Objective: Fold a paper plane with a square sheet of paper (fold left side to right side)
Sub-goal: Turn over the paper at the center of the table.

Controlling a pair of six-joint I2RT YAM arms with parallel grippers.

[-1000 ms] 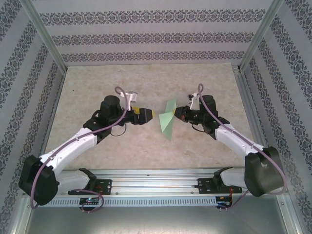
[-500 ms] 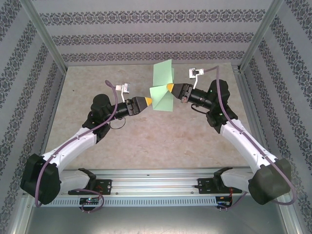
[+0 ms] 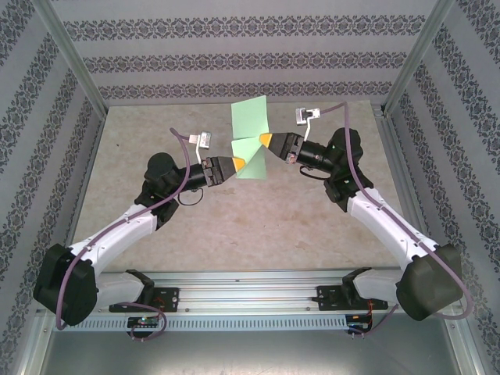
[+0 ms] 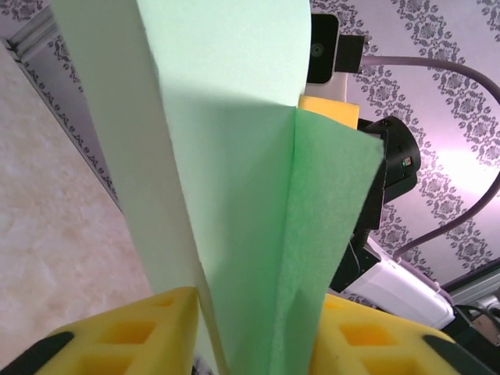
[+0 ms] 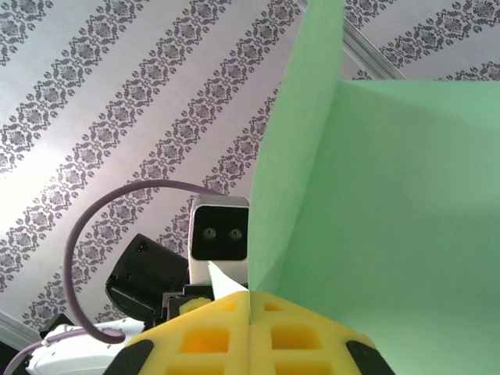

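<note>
**A:** Where is the paper?

**B:** The thin, matte light green paper sheet (image 3: 248, 129) is held up in the air over the far middle of the pale, stone-patterned tabletop (image 3: 234, 226), between the two arms. It is folded: one flap stands up and a second panel hangs lower, with a sharp crease where they meet.

**A:** And the right claw?

**B:** The right claw (image 3: 264, 141) reaches in from the right. Its yellow fingers (image 5: 203, 336) are pressed together, with the sheet's edge nipped in the seam between them.

**A:** The left one?

**B:** The left claw (image 3: 239, 163) meets the lower left part of the sheet. In its wrist view the creased paper runs down between its yellow fingers (image 4: 117, 340), one on either side. Whether they actually pinch the paper, I cannot tell.

**A:** How do the two claws stand to each other?

**B:** They are near each other, tip facing tip, with the sheet between them. In the top view the right tip sits a little farther back. Striped, patterned walls (image 3: 234, 58) stand behind them.
</note>
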